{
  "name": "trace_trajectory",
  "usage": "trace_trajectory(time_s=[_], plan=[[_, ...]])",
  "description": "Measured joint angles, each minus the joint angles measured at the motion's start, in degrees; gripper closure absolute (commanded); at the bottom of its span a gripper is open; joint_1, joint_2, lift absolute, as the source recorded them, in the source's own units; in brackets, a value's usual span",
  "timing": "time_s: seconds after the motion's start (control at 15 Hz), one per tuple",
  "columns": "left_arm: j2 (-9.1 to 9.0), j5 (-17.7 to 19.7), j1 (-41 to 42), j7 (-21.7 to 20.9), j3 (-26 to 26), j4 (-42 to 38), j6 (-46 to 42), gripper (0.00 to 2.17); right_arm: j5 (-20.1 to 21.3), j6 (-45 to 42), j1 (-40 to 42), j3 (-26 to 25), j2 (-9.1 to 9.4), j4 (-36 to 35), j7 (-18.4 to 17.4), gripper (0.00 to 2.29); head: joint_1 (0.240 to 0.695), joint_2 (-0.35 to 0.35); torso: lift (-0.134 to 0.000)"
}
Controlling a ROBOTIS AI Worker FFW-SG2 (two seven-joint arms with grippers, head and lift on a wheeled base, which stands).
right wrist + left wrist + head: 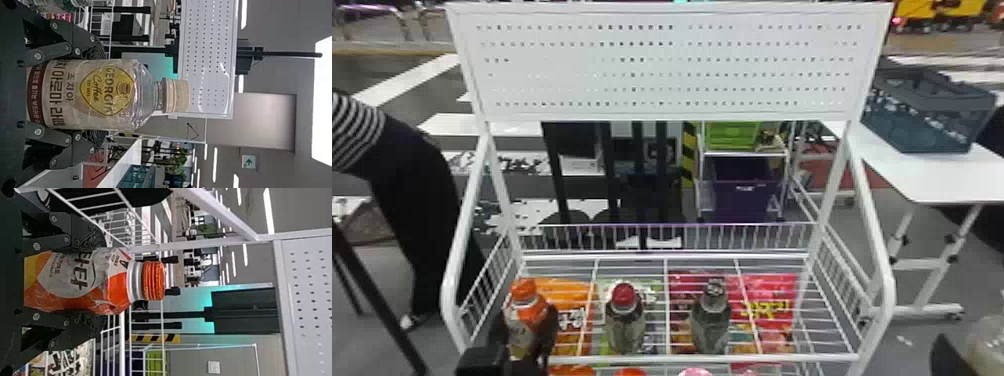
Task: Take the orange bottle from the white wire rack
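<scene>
Your left gripper (525,325) is at the lower left of the head view, with its fingers clamped on the orange bottle (526,311). The bottle is upright, its orange cap uppermost, at the left end of the white wire rack (682,358). In the left wrist view you can see the fingers pressing on opposite sides of its body, below the bare neck and cap. You cannot tell whether its base touches the rack.

Your right gripper (943,356) is at the lower right corner of the head view, outside the rack's right side. In the right wrist view its fingers are clamped on both sides of a clear coffee bottle (105,94) with a yellow label and a beige cap, also upright.

Along the rack, to the right of the orange bottle in the head view, you have a red-capped bottle (625,325) near the middle, then a dark-capped bottle (711,325); the two stand apart. Under the wires lie an orange packet (574,295) at lower left and a red packet (772,295) at lower right. A white perforated panel (557,75) spans the top of the frame above the rack. At the upper right, a blue-grey crate (927,112) sits on a white table (957,175).
</scene>
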Motion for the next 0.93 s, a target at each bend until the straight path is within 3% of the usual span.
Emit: trace_trajectory(time_s=[0.27, 0.47, 0.73, 0.93], plan=[[1.09, 0.43, 8.87, -0.21, 6.00, -21.02, 11.84, 2.15, 0.39, 2.87, -1.28, 0.22, 0.00, -0.40, 0.00, 1.07, 0.499, 0.000, 0.000], [1.64, 0.73, 14.22, -0.37, 9.83, -32.62, 15.37, 2.15, 0.54, 4.51, -1.90, 0.31, 0.00, -0.68, 0.00, 1.07, 0.499, 0.000, 0.000], [1.77, 0.90, 19.11, -0.52, 12.51, -40.88, 17.18, 2.15, 0.63, 5.07, -2.17, 0.33, 0.00, -0.77, 0.00, 1.07, 0.499, 0.000, 0.000], [1.57, 0.99, 20.17, -0.57, 13.22, -41.08, 16.85, 2.15, 0.56, 5.09, -2.17, 0.33, 0.00, -1.01, 0.00, 1.07, 0.499, 0.000, 0.000]])
